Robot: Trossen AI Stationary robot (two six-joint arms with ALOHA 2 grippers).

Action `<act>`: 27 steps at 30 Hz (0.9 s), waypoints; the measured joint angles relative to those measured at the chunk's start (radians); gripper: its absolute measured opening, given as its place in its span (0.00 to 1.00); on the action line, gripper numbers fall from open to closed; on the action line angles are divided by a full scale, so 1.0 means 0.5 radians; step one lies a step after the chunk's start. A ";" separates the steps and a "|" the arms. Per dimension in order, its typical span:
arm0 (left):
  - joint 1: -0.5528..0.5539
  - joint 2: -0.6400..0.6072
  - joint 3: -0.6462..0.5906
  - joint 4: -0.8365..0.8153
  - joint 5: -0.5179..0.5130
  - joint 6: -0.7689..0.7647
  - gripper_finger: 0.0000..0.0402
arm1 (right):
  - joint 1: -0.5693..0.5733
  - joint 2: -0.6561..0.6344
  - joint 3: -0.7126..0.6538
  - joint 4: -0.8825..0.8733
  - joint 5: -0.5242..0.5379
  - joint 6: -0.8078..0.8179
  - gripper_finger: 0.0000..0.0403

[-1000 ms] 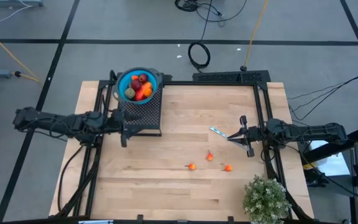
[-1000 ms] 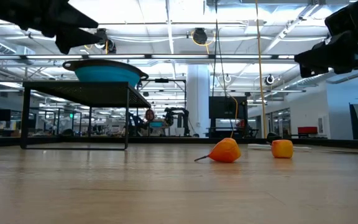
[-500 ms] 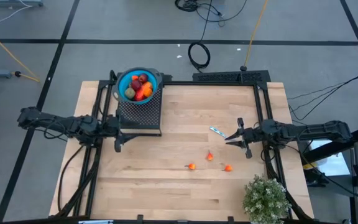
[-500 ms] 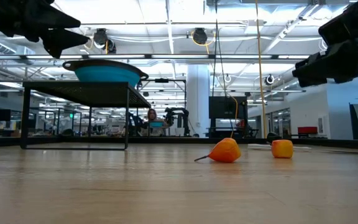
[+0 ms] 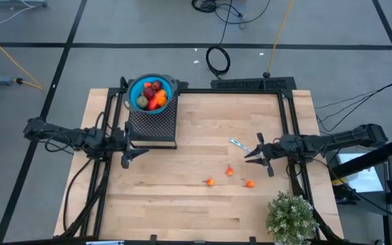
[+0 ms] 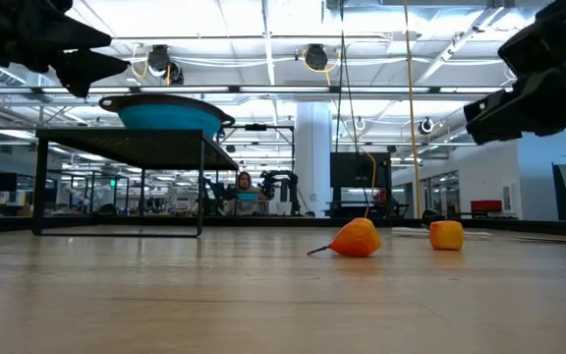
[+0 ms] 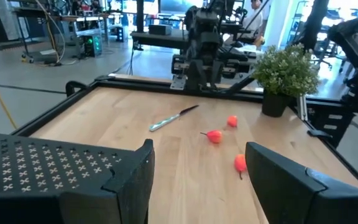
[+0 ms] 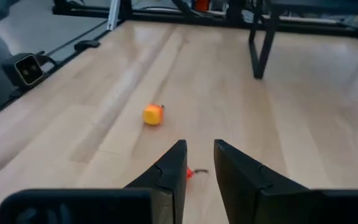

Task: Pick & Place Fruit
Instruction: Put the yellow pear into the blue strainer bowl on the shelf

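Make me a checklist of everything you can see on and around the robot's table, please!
Surface: wooden table, bare in the middle.
Job's things: three small orange fruits loose on the wood; more fruit in the blue bowl on a black rack.
Clutter: utensil; potted plant at a corner.
Grippers: left gripper open beside the rack; right gripper slightly open, empty, above the fruits.
Cables: coiled cable on the floor.
Surroundings: a person far behind.

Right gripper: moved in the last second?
Yes. In the high view the right gripper has slid left, away from the table's right rail, toward the small orange fruits.
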 joint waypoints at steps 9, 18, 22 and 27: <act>-0.042 -0.045 -0.081 0.001 -0.001 -0.001 0.62 | 0.333 0.347 0.226 -0.017 0.192 -0.037 0.19; -0.079 -0.044 -0.082 0.020 -0.001 -0.003 0.62 | 0.600 0.951 0.510 -0.024 0.495 -0.244 0.19; -0.092 -0.044 -0.082 0.021 -0.001 -0.004 0.62 | 0.606 1.210 0.647 -0.033 0.488 -0.342 0.19; -0.105 -0.044 -0.082 0.020 -0.001 -0.007 0.62 | 0.606 1.476 0.795 -0.139 0.494 -0.452 0.27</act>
